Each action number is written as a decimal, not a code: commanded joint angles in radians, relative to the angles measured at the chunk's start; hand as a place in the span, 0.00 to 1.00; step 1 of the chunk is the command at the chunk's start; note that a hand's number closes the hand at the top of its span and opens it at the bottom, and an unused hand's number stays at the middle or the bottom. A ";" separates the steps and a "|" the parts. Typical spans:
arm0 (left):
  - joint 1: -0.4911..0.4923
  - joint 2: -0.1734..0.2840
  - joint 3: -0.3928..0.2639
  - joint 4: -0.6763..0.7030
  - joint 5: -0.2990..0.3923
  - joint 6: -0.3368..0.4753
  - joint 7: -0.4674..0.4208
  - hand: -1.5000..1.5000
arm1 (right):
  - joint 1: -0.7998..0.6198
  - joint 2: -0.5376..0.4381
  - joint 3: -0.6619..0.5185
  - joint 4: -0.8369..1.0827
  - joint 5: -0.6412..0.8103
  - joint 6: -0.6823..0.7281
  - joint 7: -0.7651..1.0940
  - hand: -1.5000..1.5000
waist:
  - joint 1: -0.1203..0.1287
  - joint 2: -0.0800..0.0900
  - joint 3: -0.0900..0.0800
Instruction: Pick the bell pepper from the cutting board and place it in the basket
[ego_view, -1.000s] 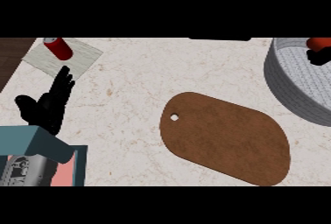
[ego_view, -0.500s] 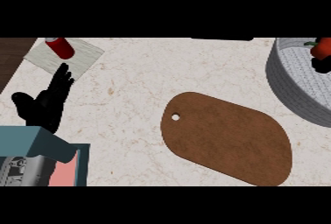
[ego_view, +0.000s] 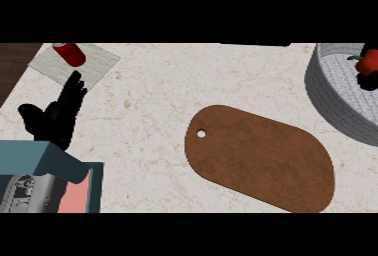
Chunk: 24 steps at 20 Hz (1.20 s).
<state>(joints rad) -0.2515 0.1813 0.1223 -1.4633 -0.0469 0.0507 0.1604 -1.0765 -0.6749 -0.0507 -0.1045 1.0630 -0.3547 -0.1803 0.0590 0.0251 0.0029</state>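
My left hand (ego_view: 55, 117) rests open at the left, fingers straight. The bell pepper (ego_view: 368, 61) sits inside the basket (ego_view: 332, 105), my right hand (ego_view: 367, 80) seemingly under it, state unclear.

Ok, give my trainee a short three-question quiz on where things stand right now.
1. True or false: the bell pepper lies on the cutting board.
2. The left hand is: A) open, fingers straight, at the view's left; B) curled round the pepper; C) pressing on the board.
3. Fill in: the basket sits at the view's upper ___.
Key: 1 false, it is at the basket; 2 A; 3 right.
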 joint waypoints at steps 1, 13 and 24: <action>-0.020 -0.011 -0.009 -0.026 0.000 0.010 0.041 0.50 | 0.015 -0.008 -0.002 0.010 0.005 -0.021 -0.004 1.00 | 0.003 0.001 0.001; 0.010 -0.004 -0.007 -0.020 0.000 -0.009 -0.007 0.50 | 0.034 -0.020 -0.002 0.042 0.007 0.072 -0.027 1.00 | 0.005 0.002 0.001; -0.019 -0.020 -0.009 0.027 -0.012 0.009 -0.010 0.50 | 0.011 -0.024 -0.005 0.074 0.005 0.181 0.133 1.00 | 0.008 0.005 0.001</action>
<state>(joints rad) -0.2659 0.1759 0.1180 -1.4487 -0.0543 0.0490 0.1544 -1.0563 -0.6960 -0.0556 -0.0382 1.0683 -0.2044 -0.1101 0.0679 0.0296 0.0042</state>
